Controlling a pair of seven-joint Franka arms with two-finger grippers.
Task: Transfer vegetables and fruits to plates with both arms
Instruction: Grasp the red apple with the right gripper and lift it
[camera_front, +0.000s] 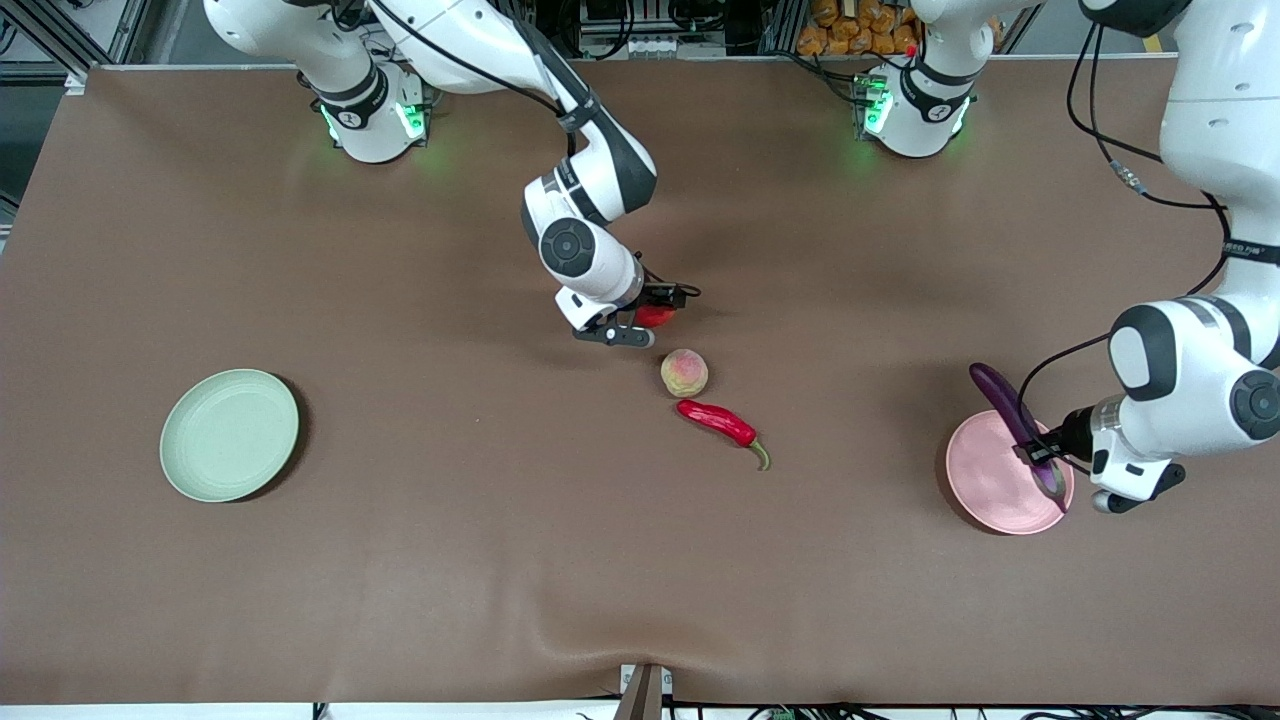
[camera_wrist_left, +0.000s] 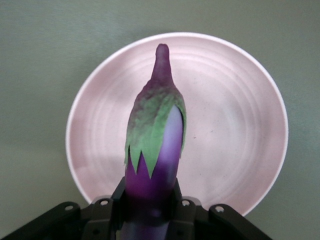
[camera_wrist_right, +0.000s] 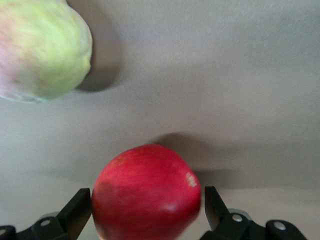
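While the left arm's dark two-finger gripper hangs over the round pale pink matte plate, we note it is clamped on the long glossy purple eggplant. The grip sits low on the body, below the green calyx, seen in the left wrist view. The eggplant slants across the pink plate, its free end poking out past the rim toward the robots' bases. We judge this a pre-release pose: the length is lined up over the dish so that it will lie inside once lowered.

The right arm's gripper is down at the table, toward the bases from the pale yellow-pink fuzzy peach. Its fingers straddle the round red pomegranate-like fruit. Small gaps show on both sides, so we read them as spread and not yet closed on it. The straddle looks meant to centre the fruit before the squeeze.

The peach rests on the brown tablecloth, just beside the red fruit. The shiny red chili pepper with curved green stem lies just nearer the front camera than the peach. The round pale green matte plate sits well apart from the peach, toward the right arm's end, with nothing on it. We suppose it awaits the fruits.
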